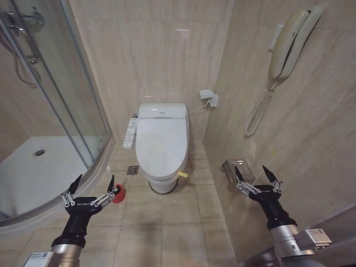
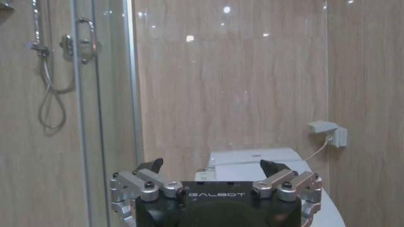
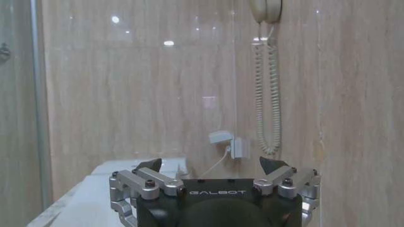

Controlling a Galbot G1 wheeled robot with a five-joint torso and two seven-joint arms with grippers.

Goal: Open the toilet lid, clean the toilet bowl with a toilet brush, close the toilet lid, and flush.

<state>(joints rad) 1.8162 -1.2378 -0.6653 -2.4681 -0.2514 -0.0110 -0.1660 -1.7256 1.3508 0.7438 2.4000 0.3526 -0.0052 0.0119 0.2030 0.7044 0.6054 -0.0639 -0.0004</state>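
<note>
The toilet lid (image 1: 161, 142) lies shut on the white floor toilet against the far wall, with a small yellow strap (image 1: 182, 174) at its front edge. The toilet bowl is hidden under it. A red holder cup (image 1: 118, 193) stands on the floor tiles left of the toilet; the toilet brush itself cannot be made out. My left gripper (image 1: 94, 182) hovers open just in front of that cup, nothing between its fingers. My right gripper (image 1: 256, 173) is open and empty near the right wall. The lid's rear end (image 2: 252, 158) shows past the left gripper (image 2: 211, 165). The right gripper (image 3: 211, 163) faces the wall.
A glass shower enclosure (image 1: 61, 94) with a white tray (image 1: 33, 172) fills the left. A wall phone (image 1: 292, 41) with a coiled cord hangs on the right wall above a paper holder (image 1: 232, 168). A control panel (image 1: 129, 132) sticks out beside the toilet. A floor drain (image 1: 132, 169) sits nearby.
</note>
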